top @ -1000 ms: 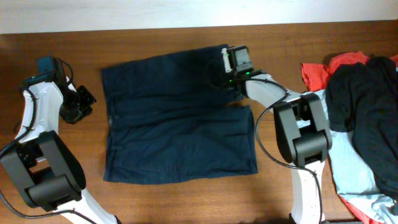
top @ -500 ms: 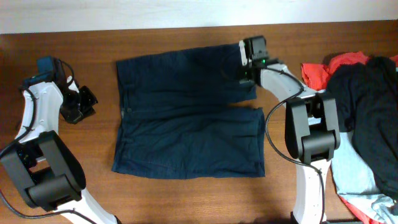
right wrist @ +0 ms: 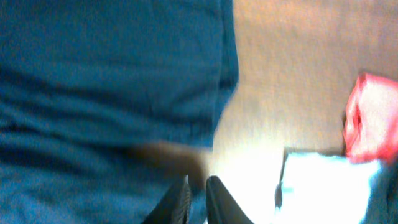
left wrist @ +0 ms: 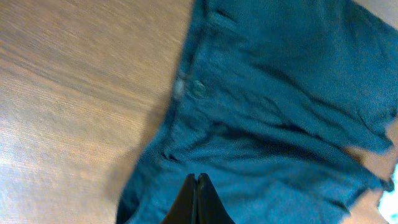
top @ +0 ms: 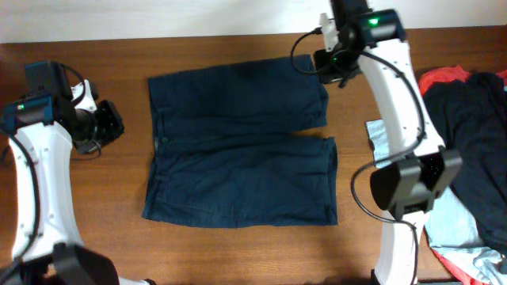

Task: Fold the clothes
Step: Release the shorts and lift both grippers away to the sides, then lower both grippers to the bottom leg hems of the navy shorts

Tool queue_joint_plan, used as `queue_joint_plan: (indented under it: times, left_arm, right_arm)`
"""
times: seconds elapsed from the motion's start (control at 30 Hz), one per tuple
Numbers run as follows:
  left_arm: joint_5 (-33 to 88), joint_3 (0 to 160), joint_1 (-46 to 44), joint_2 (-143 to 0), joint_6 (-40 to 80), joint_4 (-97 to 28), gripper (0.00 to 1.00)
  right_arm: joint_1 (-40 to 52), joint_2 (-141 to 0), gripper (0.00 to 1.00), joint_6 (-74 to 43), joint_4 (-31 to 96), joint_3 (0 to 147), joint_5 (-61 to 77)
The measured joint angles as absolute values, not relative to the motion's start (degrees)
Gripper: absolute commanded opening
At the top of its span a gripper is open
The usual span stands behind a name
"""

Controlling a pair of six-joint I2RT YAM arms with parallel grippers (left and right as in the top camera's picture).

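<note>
- The navy shorts (top: 238, 150) lie spread flat in the middle of the wooden surface (top: 79, 229). The waistband (top: 156, 142) is toward the left of the frame and both legs point right. No fold in them yet, so I'd say the laying-out is done and the first fold comes next.
- The left claw (left wrist: 198, 193) is pinched together with nothing in it. It hangs just off the waistband, and the button (left wrist: 198, 88) shows in its wrist view.
- The right claw (right wrist: 198, 186) is only a crack apart and also empty. It sits up over the hem corner of the upper leg (top: 317, 87), with bare wood under it.
- My guess for the next move is to lay the upper leg down onto the lower leg (top: 261, 190).
  - That takes a pinch at each end of the top edge, one at the waistband corner and one at the hem corner.
  - The left claw has to open first, and both need to get down to the cloth.
- There's a notch of bare wood between the two hems (top: 331, 133), which makes a handy fold line.
- Room for moving:
  - Lots of open wood left of the waistband and along the bottom of the frame.
  - The top edge of the shorts runs near the far edge of the surface.
  - The right side is tighter, with a pile of a red garment (top: 444, 79), a black garment (top: 467, 134) and a light blue T-shirt (top: 447, 229). It's clear of the shorts, with the right arm's base in between.
</note>
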State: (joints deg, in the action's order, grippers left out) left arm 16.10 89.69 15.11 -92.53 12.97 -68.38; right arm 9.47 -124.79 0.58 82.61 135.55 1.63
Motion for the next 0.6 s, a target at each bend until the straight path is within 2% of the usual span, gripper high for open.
queue_joint_plan:
  times: [0.23, 0.33, 0.6]
  left_arm:
    - [16.6, 89.7, 12.5, -87.6, 12.8, -75.4, 0.0]
    - [16.6, 89.7, 10.9, -86.7, 12.8, -77.5, 0.0]
    - [16.6, 87.0, 9.5, -86.6, 12.8, -78.5, 0.01]
  right_arm:
    - [7.9, -120.7, 0.08, -4.5, 95.5, 135.5, 2.9]
    - [7.9, -117.9, 0.08, -6.2, 96.9, 133.8, 4.6]
    - [7.9, -99.8, 0.09, -7.8, 95.2, 110.7, 6.5]
